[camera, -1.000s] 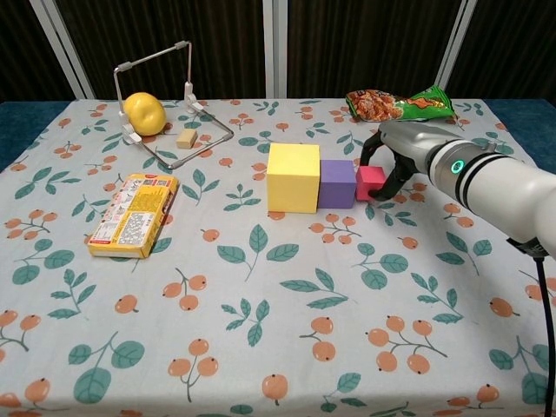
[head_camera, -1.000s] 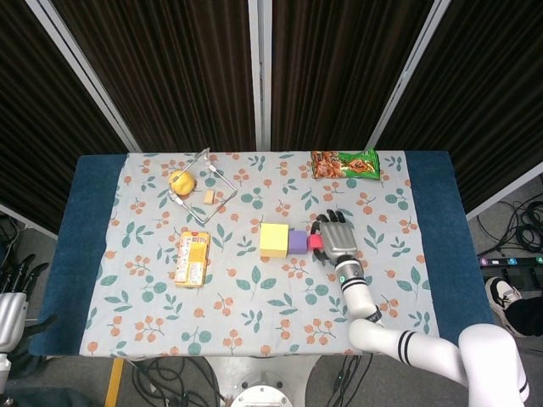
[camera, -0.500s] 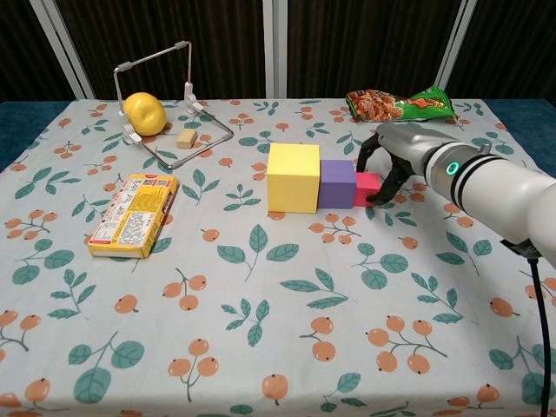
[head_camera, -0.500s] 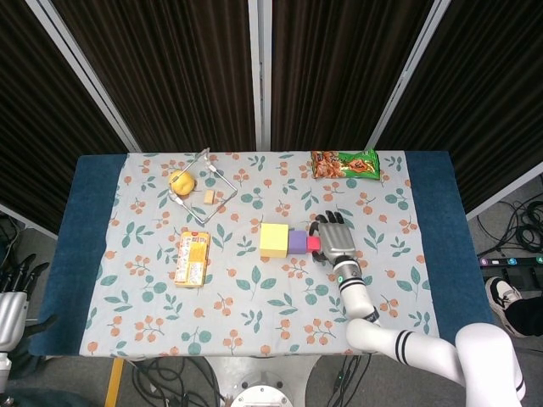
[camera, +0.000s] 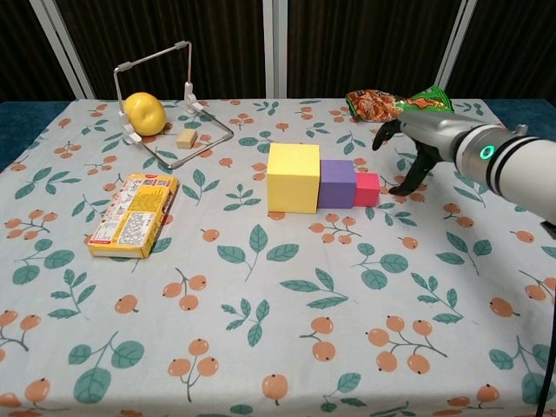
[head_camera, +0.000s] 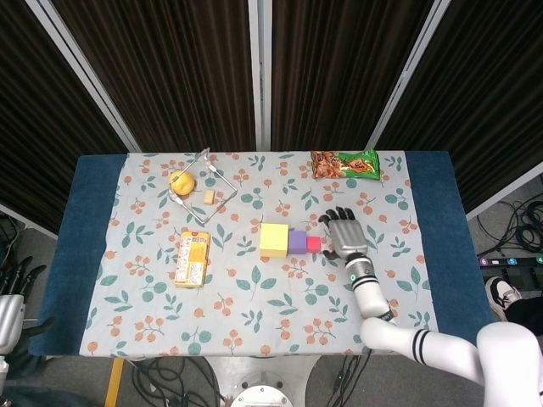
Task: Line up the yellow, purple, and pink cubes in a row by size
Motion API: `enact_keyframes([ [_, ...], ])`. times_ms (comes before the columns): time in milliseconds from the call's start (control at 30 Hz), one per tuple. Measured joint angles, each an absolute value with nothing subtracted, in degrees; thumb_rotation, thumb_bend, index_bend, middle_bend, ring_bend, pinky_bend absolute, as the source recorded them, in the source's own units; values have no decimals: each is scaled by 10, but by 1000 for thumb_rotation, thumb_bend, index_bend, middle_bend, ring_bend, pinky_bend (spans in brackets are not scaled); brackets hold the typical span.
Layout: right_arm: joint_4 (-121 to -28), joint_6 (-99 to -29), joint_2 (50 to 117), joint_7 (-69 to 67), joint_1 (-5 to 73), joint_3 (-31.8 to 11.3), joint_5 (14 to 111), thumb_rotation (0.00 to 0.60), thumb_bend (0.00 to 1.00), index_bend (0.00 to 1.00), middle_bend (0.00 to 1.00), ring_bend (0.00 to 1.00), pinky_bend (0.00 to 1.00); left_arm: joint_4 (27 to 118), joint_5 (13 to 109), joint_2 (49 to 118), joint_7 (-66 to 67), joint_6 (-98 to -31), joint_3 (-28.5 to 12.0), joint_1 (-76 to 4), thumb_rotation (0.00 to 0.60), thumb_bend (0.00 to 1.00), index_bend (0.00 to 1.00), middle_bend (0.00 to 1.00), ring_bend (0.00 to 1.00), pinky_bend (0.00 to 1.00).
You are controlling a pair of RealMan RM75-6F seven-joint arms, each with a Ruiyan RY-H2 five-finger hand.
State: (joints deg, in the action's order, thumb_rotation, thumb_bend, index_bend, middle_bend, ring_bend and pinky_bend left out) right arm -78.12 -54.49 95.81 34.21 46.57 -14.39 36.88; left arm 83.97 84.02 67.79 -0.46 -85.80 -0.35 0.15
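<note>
Floral tablecloth [camera: 261, 347], dark curtains behind | yellow cube [camera: 293, 177], purple cube [camera: 336, 183], pink cube [camera: 367, 188] sitting touching, big to small | right hand [camera: 408, 148] hovering just right of pink cube, fingers spread, gripping nothing | left hand [head_camera: 10, 292] way off at table edge, can't tell its state | looking like row's done, probably just pulling clear

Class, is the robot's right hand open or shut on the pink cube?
Open. The right hand hovers clear of the pink cube, fingers spread, holding nothing.
</note>
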Motion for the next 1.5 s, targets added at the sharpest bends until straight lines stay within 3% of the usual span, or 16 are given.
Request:
enact_keyframes([
  [233, -756, -526, 951, 339, 476, -150, 359, 600, 121, 230, 96, 0, 6, 848, 842, 675, 0, -861, -4, 2, 600, 40, 207, 155, 141, 188],
  [967, -616, -468, 1047, 291, 526, -163, 369, 600, 120, 230, 84, 0, 4, 857, 834, 668, 7, -855, -5, 2, 600, 40, 207, 155, 141, 188],
  [1233, -611, -469, 1051, 295, 532, -165, 372, 600, 119, 229, 84, 0, 4, 856, 834, 667, 6, -855, -5, 4, 600, 40, 207, 155, 141, 188],
  [1500, -671, -511, 1000, 288, 495, -154, 389, 600, 122, 229, 86, 0, 5, 853, 842, 671, 3, -856, -8, -2, 600, 40, 207, 155, 141, 188],
])
